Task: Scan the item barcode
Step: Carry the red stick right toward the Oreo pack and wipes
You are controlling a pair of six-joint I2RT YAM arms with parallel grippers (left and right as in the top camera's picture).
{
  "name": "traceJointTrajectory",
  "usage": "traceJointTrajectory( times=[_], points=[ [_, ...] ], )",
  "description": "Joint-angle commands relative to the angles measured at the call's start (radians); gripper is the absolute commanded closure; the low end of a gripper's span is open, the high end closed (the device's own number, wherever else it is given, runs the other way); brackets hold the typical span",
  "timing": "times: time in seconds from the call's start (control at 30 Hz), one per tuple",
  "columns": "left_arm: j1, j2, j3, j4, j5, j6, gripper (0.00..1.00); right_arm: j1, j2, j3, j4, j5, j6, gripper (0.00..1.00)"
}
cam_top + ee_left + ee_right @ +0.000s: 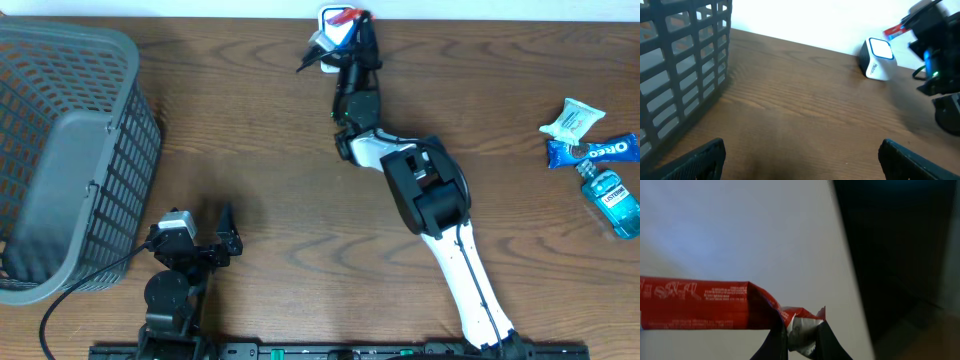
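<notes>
A red wrapped bar (pixel 343 15) hangs at the far middle of the table, right over the white barcode scanner (pixel 322 42). My right gripper (pixel 353 24) is shut on the bar. In the right wrist view its fingers pinch the crimped end of the red wrapper (pixel 700 302), the gripper (pixel 801 341) pointing at a pale surface. The left wrist view shows the scanner (pixel 876 62) upright on the wood, with the red bar (pixel 895 31) above it. My left gripper (pixel 200 238) rests near the front left, open and holding nothing, its fingers (pixel 700 160) wide apart over bare wood.
A grey plastic basket (pixel 60 150) fills the left side, close to my left arm. At the right edge lie a white packet (pixel 572 118), a blue Oreo pack (pixel 595 150) and a blue mouthwash bottle (pixel 612 198).
</notes>
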Motion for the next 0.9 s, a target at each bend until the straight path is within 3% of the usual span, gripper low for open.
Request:
traceJointTrajectory(
  times=[0.0, 0.17, 0.3, 0.53, 0.63, 0.87],
  points=[
    [0.003, -0.002, -0.032, -0.015, -0.005, -0.005, 0.02, -0.042, -0.105, 0.014, 0.03, 0.048, -0.145, 0.99],
    [0.003, -0.002, -0.032, -0.015, -0.005, -0.005, 0.02, -0.076, -0.206, 0.014, -0.142, 0.256, -0.252, 0.99],
    [0.003, -0.002, -0.032, -0.015, -0.005, -0.005, 0.02, -0.136, -0.292, 0.014, -0.272, 0.476, -0.229, 0.99],
    [0.003, -0.002, -0.032, -0.015, -0.005, -0.005, 0.02, -0.329, -0.329, 0.014, -0.283, 0.801, -0.292, 0.99],
    [0.003, -0.002, -0.032, -0.015, -0.005, -0.005, 0.02, -0.419, -0.325, 0.013, -0.284, 0.953, -0.223, 0.99],
    [0.003, -0.002, -0.032, -0.015, -0.005, -0.005, 0.02, -0.612, -0.323, -0.106, -0.283, 0.959, -0.09, 0.99]
  ],
)
